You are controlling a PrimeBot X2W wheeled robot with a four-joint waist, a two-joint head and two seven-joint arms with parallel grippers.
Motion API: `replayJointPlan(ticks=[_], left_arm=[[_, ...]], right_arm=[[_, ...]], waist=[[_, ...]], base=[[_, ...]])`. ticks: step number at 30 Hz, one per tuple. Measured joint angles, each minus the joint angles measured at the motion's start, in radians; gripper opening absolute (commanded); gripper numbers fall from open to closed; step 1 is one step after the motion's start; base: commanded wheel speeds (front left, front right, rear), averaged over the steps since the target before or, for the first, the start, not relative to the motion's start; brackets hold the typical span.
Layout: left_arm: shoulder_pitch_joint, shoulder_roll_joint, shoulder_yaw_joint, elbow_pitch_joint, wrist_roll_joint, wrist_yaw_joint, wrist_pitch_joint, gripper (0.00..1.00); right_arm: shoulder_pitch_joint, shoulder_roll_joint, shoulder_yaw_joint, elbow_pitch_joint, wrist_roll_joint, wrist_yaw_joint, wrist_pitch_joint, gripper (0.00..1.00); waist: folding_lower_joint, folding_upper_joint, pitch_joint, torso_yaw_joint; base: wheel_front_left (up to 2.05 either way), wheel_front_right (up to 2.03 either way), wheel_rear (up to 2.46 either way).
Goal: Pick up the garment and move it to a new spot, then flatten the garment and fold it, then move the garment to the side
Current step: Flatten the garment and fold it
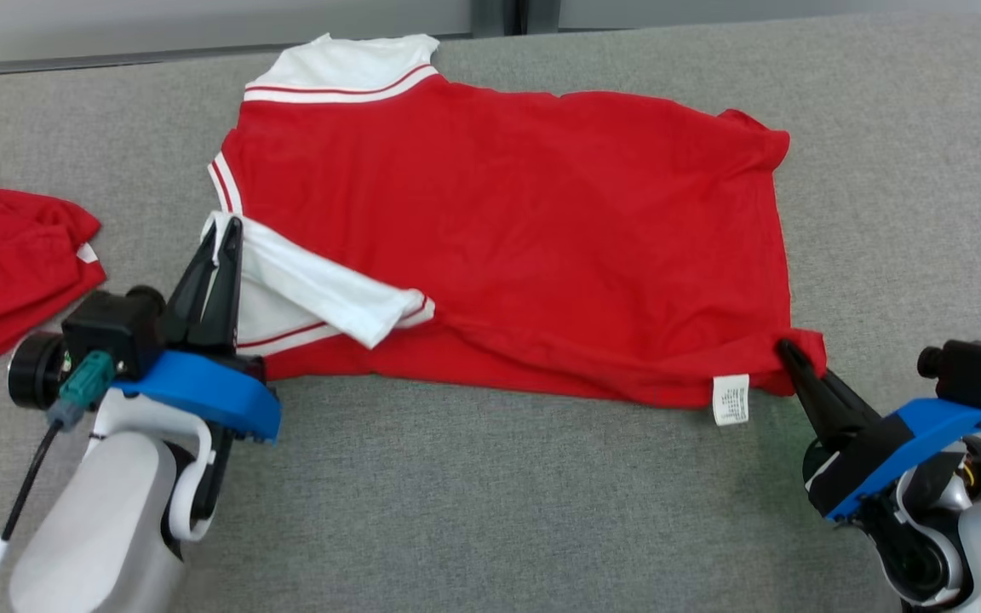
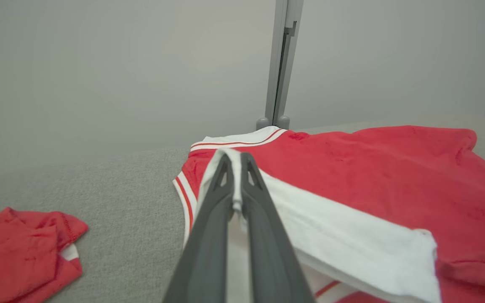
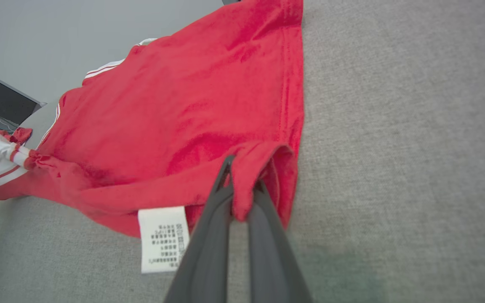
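Note:
A red garment (image 1: 524, 230) with white, red-striped sleeves lies spread sideways on the grey table (image 1: 490, 511). My left gripper (image 1: 222, 234) is shut on the white edge of the near sleeve (image 2: 352, 248), which folds over the red body. My right gripper (image 1: 784, 349) is shut on the near red hem corner (image 3: 251, 168), pinching a fold of cloth beside the white care label (image 1: 730, 399). The far white sleeve (image 1: 346, 68) lies flat at the table's back. In the right wrist view the care label (image 3: 162, 237) hangs just left of my fingers (image 3: 209, 235).
A second red garment (image 1: 5, 264) lies crumpled at the table's left edge, also as a red heap (image 2: 19, 252) in the left wrist view. A grey wall with a metal post (image 2: 282, 63) stands behind the table. Bare grey surface stretches to the right and in front.

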Motion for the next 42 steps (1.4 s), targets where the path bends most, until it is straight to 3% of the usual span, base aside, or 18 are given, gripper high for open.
replayJointPlan(ticks=[4,5,6,7,8,15,25,42], left_arm=[[-0.064,-0.008,-0.009,0.071,0.001,-0.018,-0.007,0.00],[-0.077,-0.012,-0.012,0.090,0.001,-0.024,-0.007,0.00],[-0.087,-0.018,-0.015,0.108,0.002,-0.025,-0.007,0.04],[-0.095,-0.024,-0.016,0.120,0.002,-0.025,-0.013,0.56],[-0.104,-0.029,-0.016,0.134,0.002,-0.026,-0.021,1.00],[-0.116,-0.042,-0.009,0.200,0.008,-0.021,-0.081,1.00],[0.024,-0.038,0.000,0.200,-0.024,0.001,-0.099,1.00],[0.067,-0.048,-0.024,0.275,-0.065,-0.016,-0.041,1.00]], right_arm=[[-0.033,-0.002,0.001,0.012,-0.005,0.000,0.002,0.00],[-0.039,-0.002,0.002,0.015,-0.006,0.000,0.001,0.40],[-0.043,-0.002,0.004,0.016,-0.010,0.000,-0.005,1.00],[-0.048,-0.002,0.005,0.016,-0.010,0.000,-0.012,1.00],[-0.051,-0.001,0.004,0.016,-0.010,0.000,-0.019,1.00],[-0.030,-0.027,-0.006,0.004,-0.042,0.000,-0.078,1.00],[0.044,-0.037,-0.024,0.016,-0.095,0.000,-0.088,1.00],[-0.028,-0.026,0.003,0.171,-0.181,0.000,-0.112,1.00]], waist=[[0.0000,0.0000,0.019,-0.002],[0.0000,0.0000,0.021,-0.002],[0.0000,0.0000,0.023,-0.001],[0.0000,0.0000,0.025,-0.001],[0.0000,0.0000,0.025,0.000],[0.0000,0.0000,-0.004,0.011],[-0.0002,0.0000,-0.048,0.028],[-0.0002,0.0000,-0.013,0.035]], base=[[0.00,0.00,0.00],[0.00,0.00,0.00],[0.00,0.00,0.00],[0.00,0.00,0.00],[0.00,0.00,0.00],[0.00,0.00,0.00],[0.00,0.00,0.00],[0.00,0.00,0.00]])
